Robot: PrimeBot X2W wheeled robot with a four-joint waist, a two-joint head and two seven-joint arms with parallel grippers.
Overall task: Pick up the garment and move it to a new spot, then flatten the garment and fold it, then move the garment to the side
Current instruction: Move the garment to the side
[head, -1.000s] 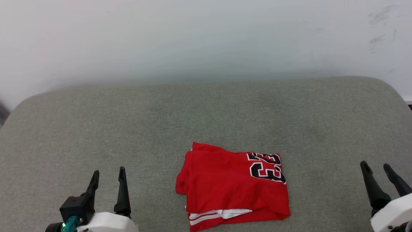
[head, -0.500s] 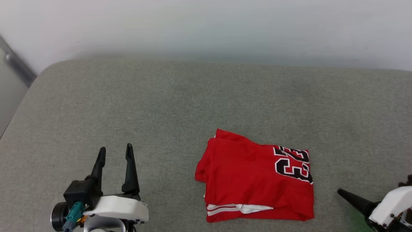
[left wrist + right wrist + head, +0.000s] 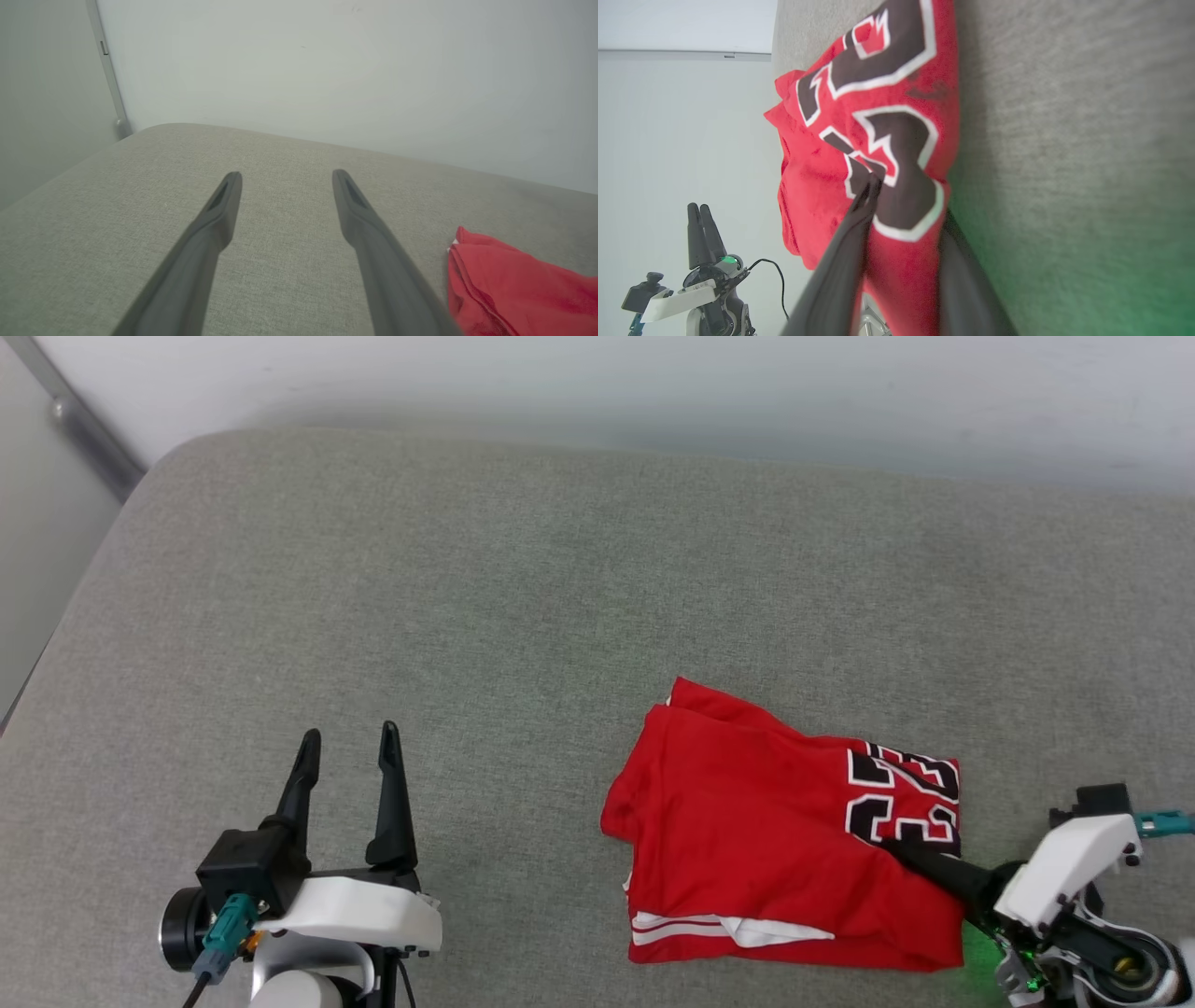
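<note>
Nearby, on the right side of the grey fabric surface, the garment lay folded into a rough red square. Its black-and-white lettering sat at the far right corner and a strip of white striped trim peeked out along the near edge.

From the head camera, the right pincer showed a single dark finger laid across the cloth just below the lettering. The right wrist camera added the rest. That upper finger's tip pressed on the lettering, while the second finger ran beneath the garment's right edge, so the cloth lay between the two. Whether they had clamped on it I could not tell.

The left pincer hovered over bare surface at the near left, fingers spread wide and holding nothing, well apart from the garment. Its own wrist camera caught a corner of the red cloth at the lower right, and the pale wall beyond the far edge.
</note>
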